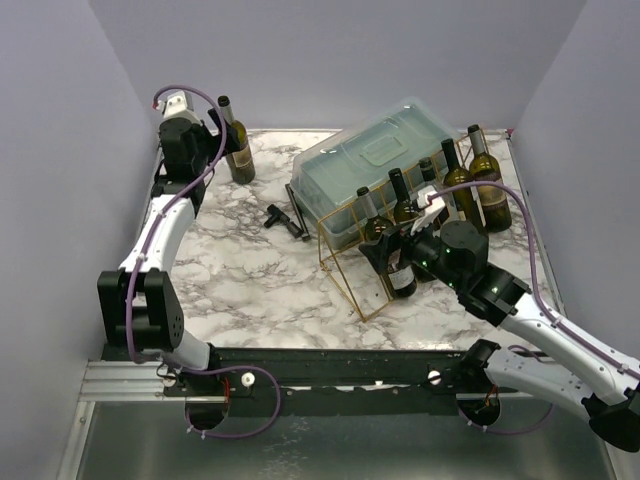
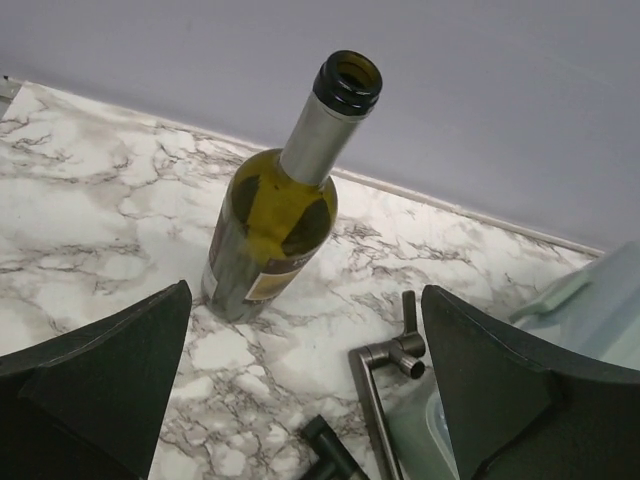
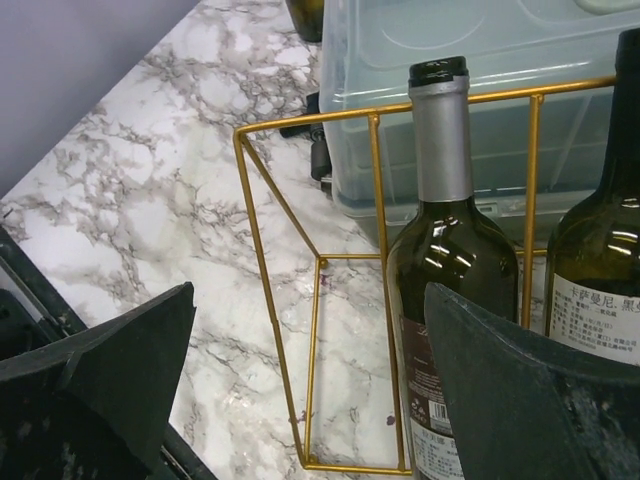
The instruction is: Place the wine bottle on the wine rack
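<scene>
Wine bottle upright on bench by wine rack, between left jaws, spread wide, not gripping. Right jaws released too.

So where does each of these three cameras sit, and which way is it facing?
Top external: fixed above and behind the arms, looking down on the table; both arms show, bases at the bottom.
Left wrist: mounted at that wrist, looking past the open left claw at a lone wine bottle by the wall.
Right wrist: mounted at that wrist, looking past the open right claw at the gold wire rack and dark bottles.
Shared: top and right wrist both show the rack and the bluish plastic box.
</scene>
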Action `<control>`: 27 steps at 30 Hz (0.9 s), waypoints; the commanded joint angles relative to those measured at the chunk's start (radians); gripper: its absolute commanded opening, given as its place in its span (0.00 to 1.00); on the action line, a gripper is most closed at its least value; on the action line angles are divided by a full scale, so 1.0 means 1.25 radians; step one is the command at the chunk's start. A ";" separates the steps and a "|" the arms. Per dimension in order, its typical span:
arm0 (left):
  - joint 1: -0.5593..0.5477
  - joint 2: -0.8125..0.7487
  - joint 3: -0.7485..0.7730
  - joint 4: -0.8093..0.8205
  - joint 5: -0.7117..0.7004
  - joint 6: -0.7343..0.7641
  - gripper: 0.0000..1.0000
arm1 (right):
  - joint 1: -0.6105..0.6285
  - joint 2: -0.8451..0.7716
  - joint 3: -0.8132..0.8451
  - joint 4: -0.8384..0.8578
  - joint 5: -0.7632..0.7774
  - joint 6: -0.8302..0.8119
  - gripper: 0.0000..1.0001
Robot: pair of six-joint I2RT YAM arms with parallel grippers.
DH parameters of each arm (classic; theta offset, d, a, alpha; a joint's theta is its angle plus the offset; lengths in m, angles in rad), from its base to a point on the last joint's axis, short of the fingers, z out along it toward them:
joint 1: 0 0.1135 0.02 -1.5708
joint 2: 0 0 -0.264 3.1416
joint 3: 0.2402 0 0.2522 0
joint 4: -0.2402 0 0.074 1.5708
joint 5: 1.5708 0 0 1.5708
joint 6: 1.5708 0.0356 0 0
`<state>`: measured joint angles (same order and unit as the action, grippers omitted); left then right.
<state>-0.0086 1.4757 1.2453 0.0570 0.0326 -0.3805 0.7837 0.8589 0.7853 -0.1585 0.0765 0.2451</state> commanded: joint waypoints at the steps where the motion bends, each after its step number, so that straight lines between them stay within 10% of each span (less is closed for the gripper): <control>1: 0.000 0.092 0.038 0.119 -0.044 0.010 0.99 | 0.000 -0.009 -0.013 0.068 -0.052 0.007 1.00; 16: -0.005 0.380 0.296 0.138 -0.123 0.089 0.84 | 0.000 0.005 -0.010 0.064 -0.090 -0.002 1.00; 27: -0.016 0.333 0.270 0.137 -0.075 0.148 0.19 | 0.000 0.039 -0.004 0.056 -0.081 0.000 1.00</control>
<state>-0.0219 1.9694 1.6230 0.2085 -0.0799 -0.2279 0.7837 0.8978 0.7773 -0.0986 -0.0193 0.2443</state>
